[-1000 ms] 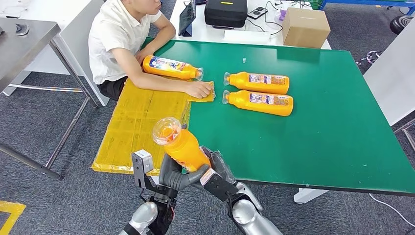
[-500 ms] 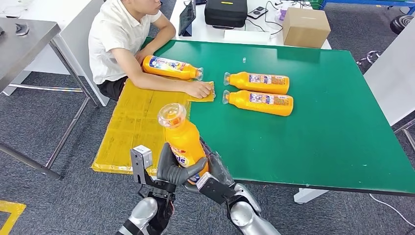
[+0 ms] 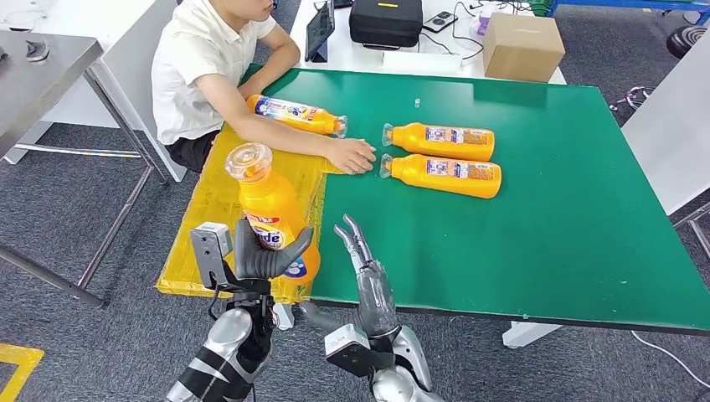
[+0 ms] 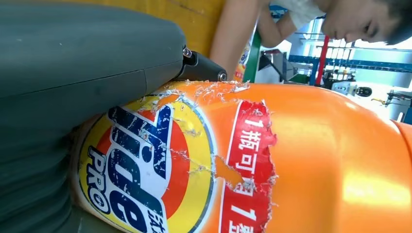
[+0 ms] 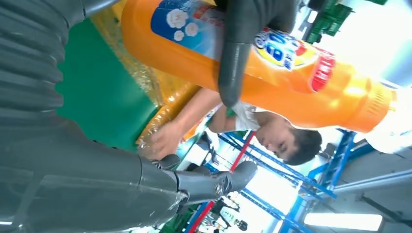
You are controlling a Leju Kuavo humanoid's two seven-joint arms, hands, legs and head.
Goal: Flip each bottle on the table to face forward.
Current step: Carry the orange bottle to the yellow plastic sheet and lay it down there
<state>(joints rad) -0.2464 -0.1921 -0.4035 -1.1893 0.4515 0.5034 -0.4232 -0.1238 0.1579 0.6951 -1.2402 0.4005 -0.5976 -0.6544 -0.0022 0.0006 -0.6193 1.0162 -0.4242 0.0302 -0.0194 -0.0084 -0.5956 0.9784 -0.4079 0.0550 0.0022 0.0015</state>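
1 orange bottle (image 3: 270,219) is clamped upright in the left hand (image 3: 266,255), at 7 o'clock; the right hand (image 3: 366,270) is spread, holding nothing. 3 bottles are left lying at 12 o'clock, seemingly unflipped.

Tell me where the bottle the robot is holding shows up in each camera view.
Head view: the held bottle stands upright, lower left, in the left hand.
Left wrist view: its label is close up.
Right wrist view: it runs across the top.
Shared landmark: the person's arm.
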